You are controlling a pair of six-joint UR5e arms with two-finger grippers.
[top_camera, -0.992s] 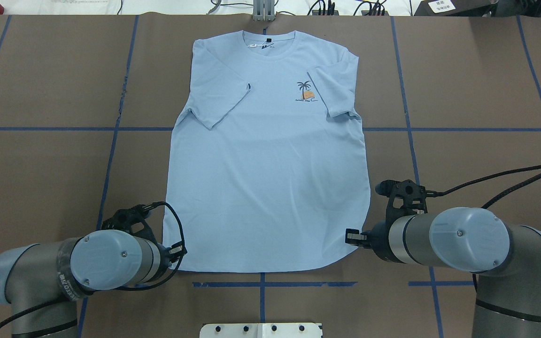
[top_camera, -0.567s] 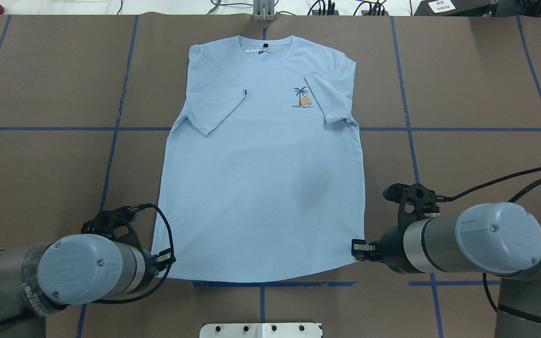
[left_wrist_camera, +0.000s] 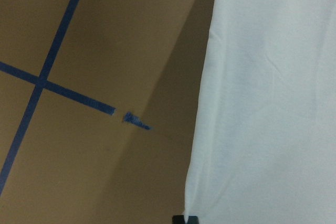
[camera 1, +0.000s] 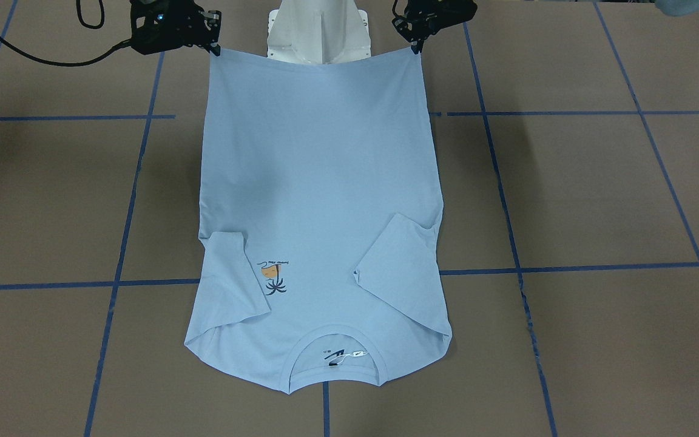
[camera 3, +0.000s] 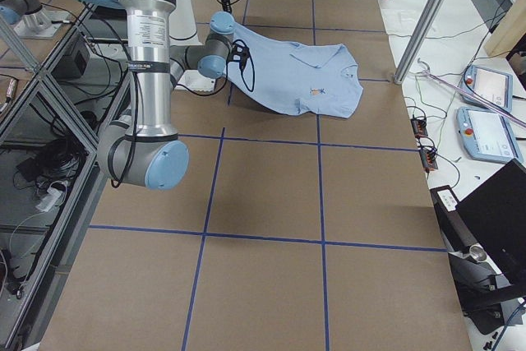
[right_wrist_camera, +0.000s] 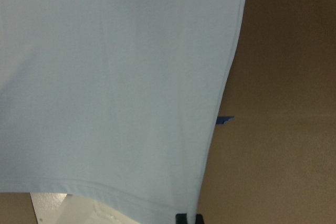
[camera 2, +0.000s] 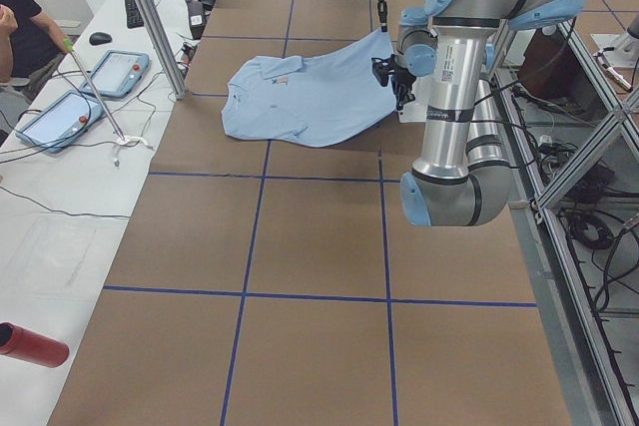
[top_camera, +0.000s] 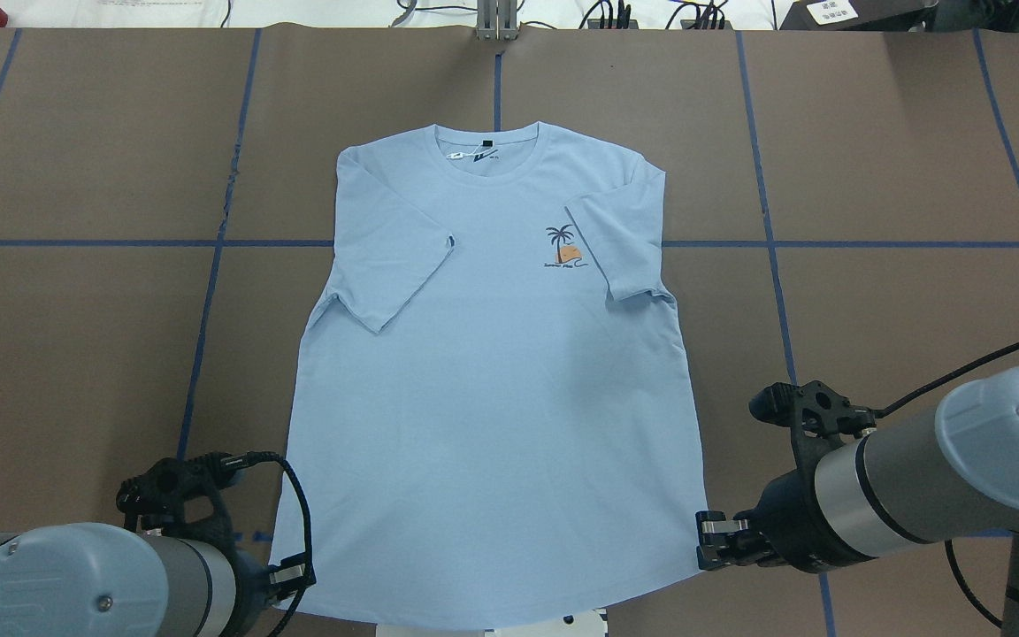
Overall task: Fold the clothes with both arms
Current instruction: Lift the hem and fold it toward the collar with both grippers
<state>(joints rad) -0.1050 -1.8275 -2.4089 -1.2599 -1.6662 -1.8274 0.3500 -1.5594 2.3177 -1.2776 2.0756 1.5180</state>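
Claws, two, black: left claw (top_camera: 293, 575) closed on the left hem corner of the light blue T-shirt (top_camera: 492, 398); right claw (top_camera: 709, 541) closed on the right hem corner. Hem: stretched between them, raised off the desk (top_camera: 872, 159), over the white pedestal base (camera 1: 319, 30). Shirt body: slopes from the claws down to the desk, print side up. Both sleeves are turned inward over the chest, the one on the right arm's side just beside the palm-tree print (top_camera: 563, 248). Far end: round neck (top_camera: 487, 155) flat on the desk, well apart from both claws. Long axis: straight away from the robot, hem near, neck far. Each arm is nearest its own corner. Probable next move: hem carried forward toward the neck, claws level, halving the length.
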